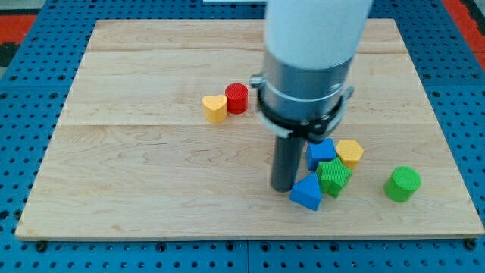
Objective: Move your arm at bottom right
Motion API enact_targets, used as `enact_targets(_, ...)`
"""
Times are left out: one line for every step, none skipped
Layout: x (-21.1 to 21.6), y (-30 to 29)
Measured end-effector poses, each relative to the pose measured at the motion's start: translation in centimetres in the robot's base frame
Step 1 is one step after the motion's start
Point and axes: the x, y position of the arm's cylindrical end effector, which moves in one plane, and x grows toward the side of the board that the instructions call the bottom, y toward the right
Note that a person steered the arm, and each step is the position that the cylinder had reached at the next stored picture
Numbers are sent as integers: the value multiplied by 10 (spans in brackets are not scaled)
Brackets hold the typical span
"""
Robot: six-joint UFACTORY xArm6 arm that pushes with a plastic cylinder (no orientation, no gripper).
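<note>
My rod comes down from the white and grey arm at the view's top centre. My tip (pixel 284 188) rests on the wooden board (pixel 136 152), just left of a blue triangular block (pixel 307 192) and about touching it. A green star block (pixel 333 176), a blue cube (pixel 320 152) and a yellow hexagon block (pixel 349 152) are clustered right of the tip. A green cylinder (pixel 402 184) stands alone further to the view's right. A yellow heart block (pixel 214 108) and a red cylinder (pixel 236 98) sit side by side up and left of the tip.
The board lies on a blue pegboard surface (pixel 30 114). The board's bottom edge (pixel 227 236) runs just below the blocks; its right edge is beyond the green cylinder.
</note>
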Motion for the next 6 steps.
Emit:
enact_targets(24, -49)
enact_targets(61, -24)
enact_targets(62, 81)
enact_targets(53, 190)
enact_targets(30, 229)
enact_targets(0, 222)
